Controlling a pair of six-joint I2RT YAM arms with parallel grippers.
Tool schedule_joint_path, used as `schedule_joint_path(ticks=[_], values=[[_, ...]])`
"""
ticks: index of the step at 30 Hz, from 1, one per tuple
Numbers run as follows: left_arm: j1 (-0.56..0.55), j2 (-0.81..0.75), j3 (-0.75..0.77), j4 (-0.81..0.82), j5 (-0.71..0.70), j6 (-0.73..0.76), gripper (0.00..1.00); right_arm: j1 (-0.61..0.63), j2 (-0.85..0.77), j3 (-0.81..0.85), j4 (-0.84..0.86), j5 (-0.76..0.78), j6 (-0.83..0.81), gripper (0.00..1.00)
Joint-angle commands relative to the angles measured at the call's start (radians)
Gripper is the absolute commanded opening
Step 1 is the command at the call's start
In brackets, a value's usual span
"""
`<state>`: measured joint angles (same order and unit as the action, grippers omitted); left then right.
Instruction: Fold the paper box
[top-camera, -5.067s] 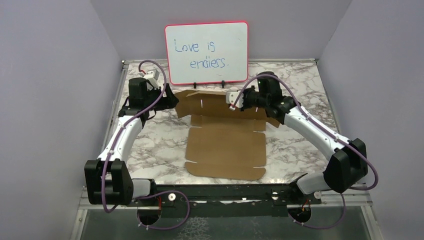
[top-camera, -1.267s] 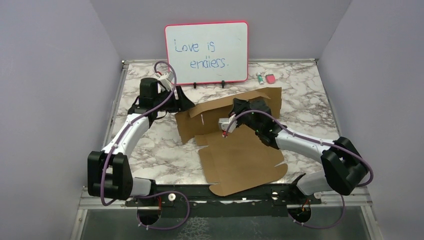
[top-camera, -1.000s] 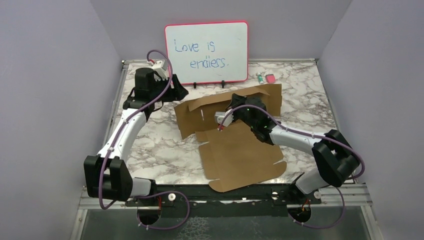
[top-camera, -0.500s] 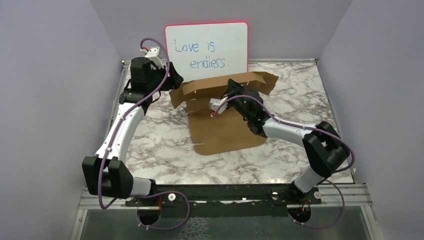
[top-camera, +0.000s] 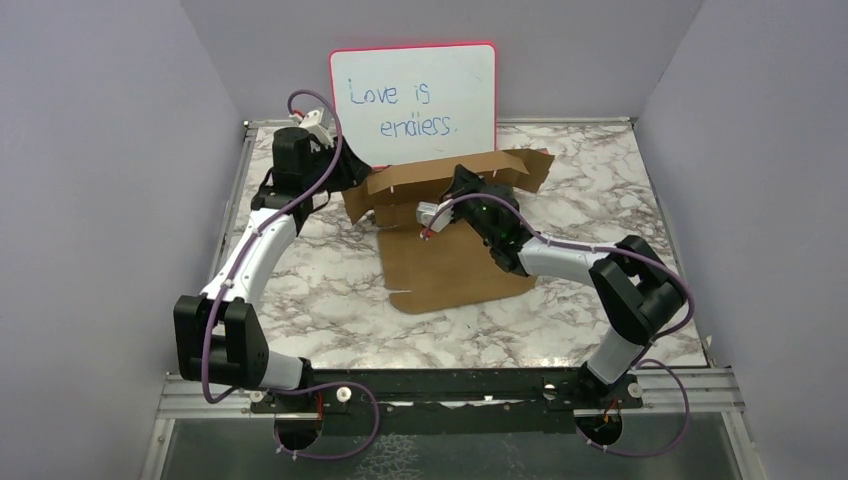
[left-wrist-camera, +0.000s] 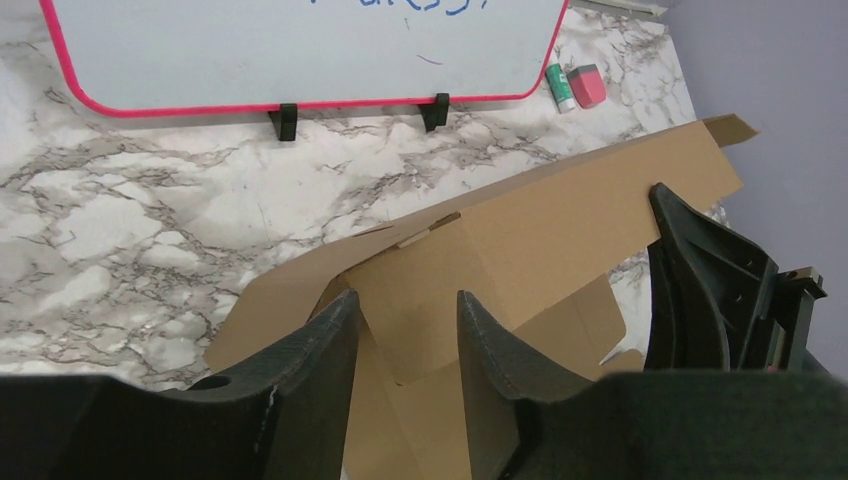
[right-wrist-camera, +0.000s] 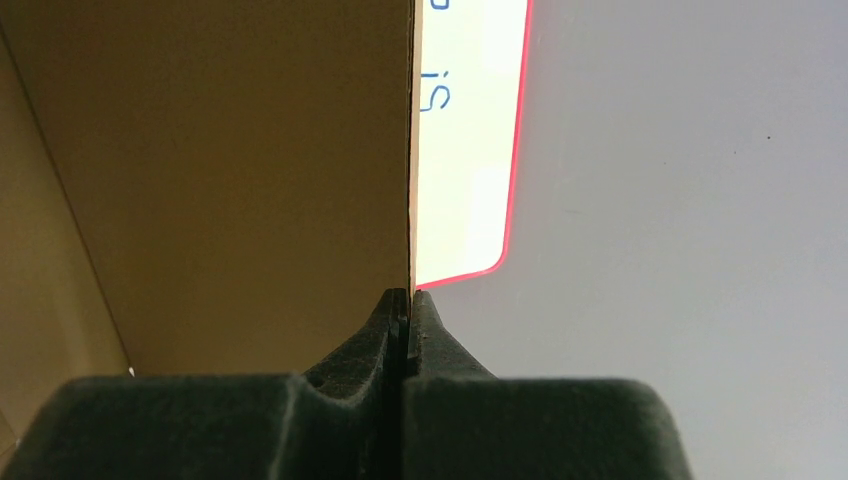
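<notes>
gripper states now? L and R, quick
Left gripper: open, fingers apart, the paper box showing in the gap, not clamped.
Right gripper: shut on the paper box, pinching the edge of its raised panel.

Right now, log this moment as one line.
task: fold paper box | state: rear panel raised, base flat on table | right jaws: shut on raised panel edge | left jaws: open, by box's left end

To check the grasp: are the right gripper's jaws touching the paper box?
Touching. The right wrist view shows the right gripper shut on the raised edge of the paper box, with no gap.
</notes>
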<state>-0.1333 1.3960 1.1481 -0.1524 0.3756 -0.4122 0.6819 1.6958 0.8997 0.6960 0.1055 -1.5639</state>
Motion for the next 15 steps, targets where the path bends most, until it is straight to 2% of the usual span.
schedule_joint_path(ticks=[1,9,15], values=[[-0.011,-0.014,-0.052,0.106,0.014,-0.063,0.40,0.004,0.038,0.044,0.049,0.023,0.007,0.01],[-0.033,0.048,-0.076,0.147,-0.046,-0.069,0.37,0.005,0.042,0.070,0.014,0.010,0.017,0.01],[-0.051,0.129,-0.087,0.231,-0.052,-0.093,0.31,0.004,0.039,0.082,-0.010,-0.011,0.034,0.01]])
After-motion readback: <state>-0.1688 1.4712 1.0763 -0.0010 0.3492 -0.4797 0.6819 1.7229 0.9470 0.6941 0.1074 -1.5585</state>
